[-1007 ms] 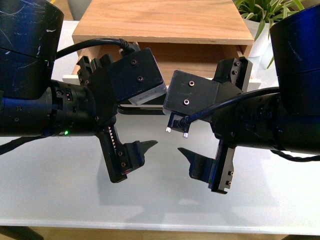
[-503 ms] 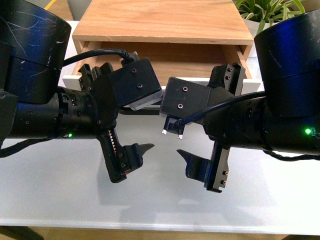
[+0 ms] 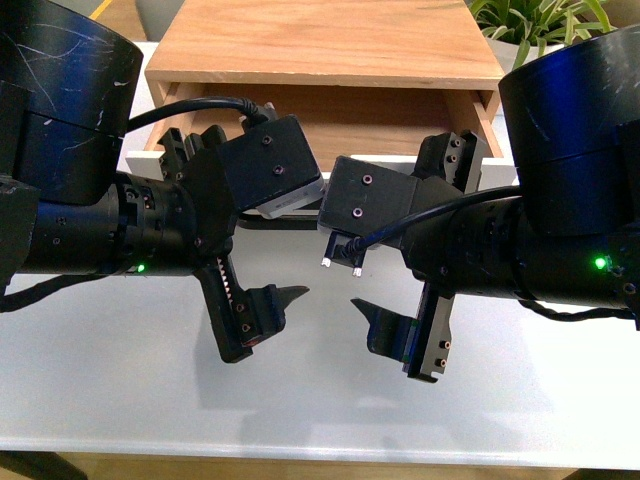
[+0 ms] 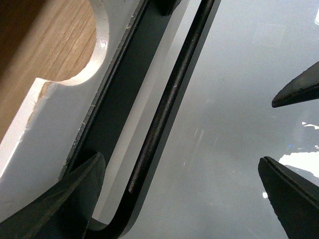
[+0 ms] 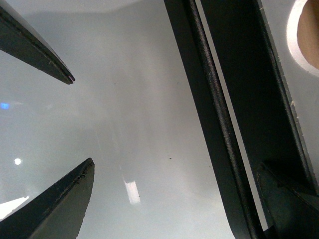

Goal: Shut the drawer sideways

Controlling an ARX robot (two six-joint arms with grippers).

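The drawer (image 3: 330,115) sits pulled out at twelve o'clock, its wood floor showing. The left gripper (image 4: 179,159) is spread wide, with the black bar handle (image 4: 164,114) running between its fingers (nothing clamped). The right gripper (image 5: 174,167) is equally wide, straddling the same bar over the white table (image 3: 320,400).

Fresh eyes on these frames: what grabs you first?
Two bulky black grippers fill the front view: the left gripper and right gripper are both open, each astride the white front and black bar handle of the drawer. The drawer stands pulled out from its wooden cabinet on the white table.
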